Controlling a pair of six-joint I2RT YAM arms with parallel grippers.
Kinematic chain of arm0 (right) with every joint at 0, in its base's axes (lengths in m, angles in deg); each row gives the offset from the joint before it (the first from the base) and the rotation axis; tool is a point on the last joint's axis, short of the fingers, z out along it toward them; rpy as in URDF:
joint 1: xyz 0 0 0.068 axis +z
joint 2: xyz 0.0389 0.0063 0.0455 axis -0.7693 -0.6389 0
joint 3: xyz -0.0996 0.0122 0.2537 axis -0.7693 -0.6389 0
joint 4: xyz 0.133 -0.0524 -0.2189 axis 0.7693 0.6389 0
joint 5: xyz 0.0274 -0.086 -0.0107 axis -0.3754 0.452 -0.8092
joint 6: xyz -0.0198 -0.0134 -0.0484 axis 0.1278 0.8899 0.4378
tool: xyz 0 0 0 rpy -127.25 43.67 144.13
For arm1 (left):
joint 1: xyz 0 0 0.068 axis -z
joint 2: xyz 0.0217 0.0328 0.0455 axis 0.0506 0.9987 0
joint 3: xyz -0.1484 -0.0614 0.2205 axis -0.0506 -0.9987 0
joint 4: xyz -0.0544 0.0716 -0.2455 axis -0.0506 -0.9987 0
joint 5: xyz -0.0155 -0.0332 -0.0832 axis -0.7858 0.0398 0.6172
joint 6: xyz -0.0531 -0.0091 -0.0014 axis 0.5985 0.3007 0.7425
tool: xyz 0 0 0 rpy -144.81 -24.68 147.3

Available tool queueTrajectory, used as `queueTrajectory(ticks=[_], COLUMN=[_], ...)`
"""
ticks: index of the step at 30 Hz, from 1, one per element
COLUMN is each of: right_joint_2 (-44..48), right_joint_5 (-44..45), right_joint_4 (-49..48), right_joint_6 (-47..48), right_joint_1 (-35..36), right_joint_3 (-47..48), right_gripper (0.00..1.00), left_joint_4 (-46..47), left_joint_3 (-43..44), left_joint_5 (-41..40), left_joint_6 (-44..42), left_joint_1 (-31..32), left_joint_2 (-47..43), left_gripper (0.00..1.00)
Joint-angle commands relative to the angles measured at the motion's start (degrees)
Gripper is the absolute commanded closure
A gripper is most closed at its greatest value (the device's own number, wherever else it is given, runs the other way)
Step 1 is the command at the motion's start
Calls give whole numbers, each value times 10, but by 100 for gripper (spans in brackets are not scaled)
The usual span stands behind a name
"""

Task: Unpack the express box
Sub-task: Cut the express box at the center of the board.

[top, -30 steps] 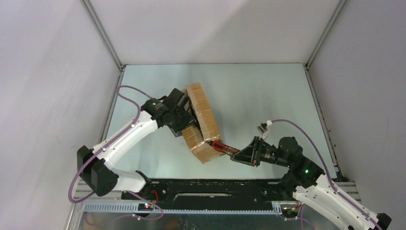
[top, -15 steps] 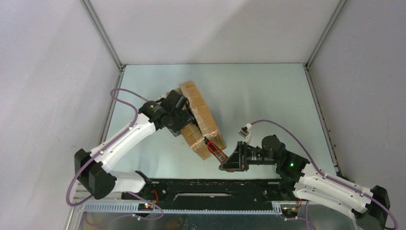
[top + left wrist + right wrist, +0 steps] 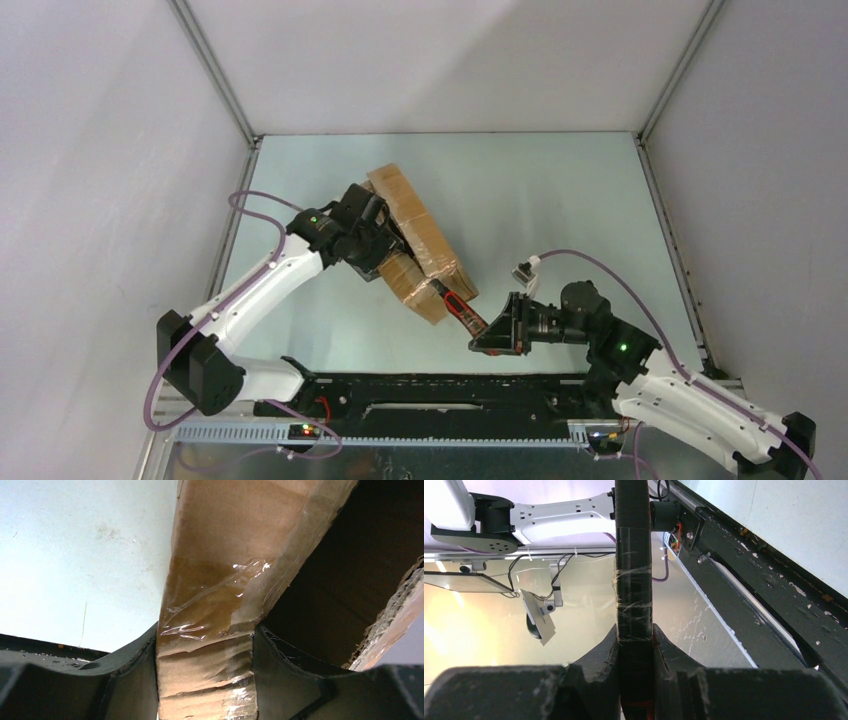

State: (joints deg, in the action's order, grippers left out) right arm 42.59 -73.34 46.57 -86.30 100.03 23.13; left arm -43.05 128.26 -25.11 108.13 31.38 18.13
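Brown, tape-glossed express box point(image 3: 420, 235), crumpled flap clamped in left tool point(image 3: 205, 635); right tool point(image 3: 634, 630) pinches a cutter point(image 3: 458, 303).

I note the express box point(image 3: 415, 245): a brown corrugated carton, oblong, with glossy clear tape over its seams. It lies just 9 o'clock of centre on the table point(image 3: 560, 200), long axis running 11 to 5 o'clock. One taped flap stands lifted, dark interior showing beside it.

We see a pale grey-green desk point(image 3: 560, 200), faintly scuffed. On it, left of centre, sits the brown taped express box point(image 3: 420, 235), askew; we cannot tell whether it lies flat.
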Motion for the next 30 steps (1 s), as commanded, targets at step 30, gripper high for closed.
queueTrajectory(ticks=[30], right_joint_2=[-227], right_joint_5=[-40], right_joint_4=[-193], right_joint_6=[9], right_joint_1=[1], right_joint_3=[12], right_gripper=[100], left_joint_4=[43], left_joint_3=[25], left_joint_5=[77], left_joint_6=[30], left_joint_1=[88], left_joint_2=[-27], left_gripper=[100])
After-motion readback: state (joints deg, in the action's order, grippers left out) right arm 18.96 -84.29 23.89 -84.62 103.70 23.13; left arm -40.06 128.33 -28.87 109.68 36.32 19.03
